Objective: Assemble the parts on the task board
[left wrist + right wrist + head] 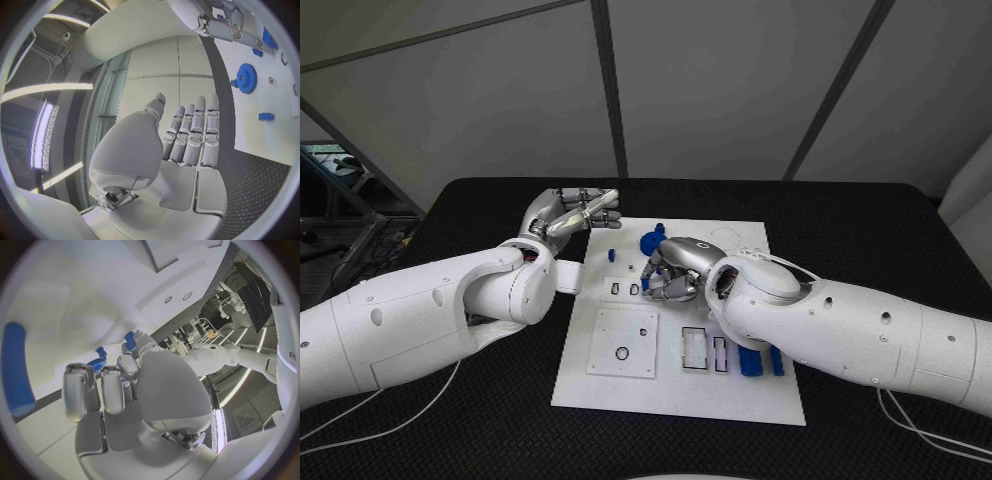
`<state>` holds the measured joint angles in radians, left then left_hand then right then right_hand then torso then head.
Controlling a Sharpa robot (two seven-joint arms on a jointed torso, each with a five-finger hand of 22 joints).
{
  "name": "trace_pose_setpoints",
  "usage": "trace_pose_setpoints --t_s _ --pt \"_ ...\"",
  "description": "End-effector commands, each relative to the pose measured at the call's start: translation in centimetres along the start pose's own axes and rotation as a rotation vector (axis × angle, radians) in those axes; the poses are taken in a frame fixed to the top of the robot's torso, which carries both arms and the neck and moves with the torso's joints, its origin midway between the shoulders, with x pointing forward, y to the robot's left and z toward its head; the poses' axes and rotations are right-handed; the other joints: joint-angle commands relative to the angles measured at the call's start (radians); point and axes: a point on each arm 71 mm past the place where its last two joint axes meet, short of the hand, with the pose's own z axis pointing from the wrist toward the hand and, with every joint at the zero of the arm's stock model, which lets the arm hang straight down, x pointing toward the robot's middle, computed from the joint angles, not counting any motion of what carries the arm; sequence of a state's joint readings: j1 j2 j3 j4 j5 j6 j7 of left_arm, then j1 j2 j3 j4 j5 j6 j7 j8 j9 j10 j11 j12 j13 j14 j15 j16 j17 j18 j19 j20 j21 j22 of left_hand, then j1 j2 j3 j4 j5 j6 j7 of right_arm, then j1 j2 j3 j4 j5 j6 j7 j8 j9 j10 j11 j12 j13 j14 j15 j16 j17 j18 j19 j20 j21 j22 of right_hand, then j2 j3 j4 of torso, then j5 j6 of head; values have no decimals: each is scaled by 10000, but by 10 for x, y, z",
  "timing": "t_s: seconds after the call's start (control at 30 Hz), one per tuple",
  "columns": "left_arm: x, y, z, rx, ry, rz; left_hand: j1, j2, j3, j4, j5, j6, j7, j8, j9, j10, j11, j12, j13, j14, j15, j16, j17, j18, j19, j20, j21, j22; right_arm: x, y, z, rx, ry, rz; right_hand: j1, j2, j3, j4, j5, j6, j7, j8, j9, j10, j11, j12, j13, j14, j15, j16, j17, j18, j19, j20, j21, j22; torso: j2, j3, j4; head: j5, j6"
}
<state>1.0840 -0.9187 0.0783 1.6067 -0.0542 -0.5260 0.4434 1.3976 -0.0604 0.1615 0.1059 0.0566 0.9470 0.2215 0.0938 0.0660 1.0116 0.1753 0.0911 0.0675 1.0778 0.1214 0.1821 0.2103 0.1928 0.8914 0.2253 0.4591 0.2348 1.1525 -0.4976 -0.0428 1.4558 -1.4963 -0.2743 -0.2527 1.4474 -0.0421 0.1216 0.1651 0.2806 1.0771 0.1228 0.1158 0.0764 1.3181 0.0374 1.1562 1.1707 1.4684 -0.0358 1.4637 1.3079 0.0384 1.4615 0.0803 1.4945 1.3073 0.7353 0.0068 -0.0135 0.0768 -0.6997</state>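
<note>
Over the task board (678, 395), the right hand (672, 268) curls beside the blue gear (651, 239), nearer than the empty, straight-fingered left hand (570, 215); its grasp I cannot tell.

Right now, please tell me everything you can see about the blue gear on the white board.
The blue gear is a round toothed wheel, plastic by its look, with a raised hub at its middle. It lies flat near the far end of the task board, between the two hands. In the head view the right hand hovers close beside it; whether it touches cannot be told. The left hand is apart from it.
</note>
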Motion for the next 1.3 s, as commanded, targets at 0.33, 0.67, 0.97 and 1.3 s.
trace_pose_setpoints --t_s 0.33,0.67,0.97,1.3 --pt "2 -1 1 63 130 -31 -52 110 2 -92 -41 71 15 -75 3 57 -26 -42 4 -63 14 -81 38 -139 -96 -1 76 28 6 -2 0 126 516 -213 -121 -136 33 -7 -18 -135 49 -57 -18 -97 38 -84 -33 618 66 -27 720 -14 -79 16 -75 1168 -4 -1 -1 9 -33" --pt "1 -1 1 53 120 -26 -52 110 2 -92 -41 71 15 -75 3 57 -26 -42 4 -63 14 -81 38 -139 -96 -1 76 28 6 -2 0 132 489 -227 -194 -226 31 15 -47 -227 95 -103 -39 -137 77 -122 -63 613 100 -40 703 -6 -105 47 -95 1140 -1 1 -11 20 -52" --pt "1 -1 1 30 128 -30 -58 113 -1 -96 -41 70 18 -82 2 54 -23 -48 3 -65 16 -88 43 -139 -104 0 81 32 5 -2 0 145 441 -240 -358 -394 -16 79 -111 -423 167 -197 -71 -200 145 -175 -111 603 158 -64 673 5 -142 102 -126 1099 -1 2 -1 2 -66" --pt "1 -1 1 17 129 -31 -58 113 -1 -96 -41 70 18 -82 2 54 -23 -48 3 -65 16 -88 43 -139 -104 0 81 32 5 -2 0 151 359 -230 -439 -548 -44 96 -158 -745 251 -336 -94 -386 224 -362 -285 585 226 -109 614 33 -230 169 -197 994 2 0 -7 -9 -83"
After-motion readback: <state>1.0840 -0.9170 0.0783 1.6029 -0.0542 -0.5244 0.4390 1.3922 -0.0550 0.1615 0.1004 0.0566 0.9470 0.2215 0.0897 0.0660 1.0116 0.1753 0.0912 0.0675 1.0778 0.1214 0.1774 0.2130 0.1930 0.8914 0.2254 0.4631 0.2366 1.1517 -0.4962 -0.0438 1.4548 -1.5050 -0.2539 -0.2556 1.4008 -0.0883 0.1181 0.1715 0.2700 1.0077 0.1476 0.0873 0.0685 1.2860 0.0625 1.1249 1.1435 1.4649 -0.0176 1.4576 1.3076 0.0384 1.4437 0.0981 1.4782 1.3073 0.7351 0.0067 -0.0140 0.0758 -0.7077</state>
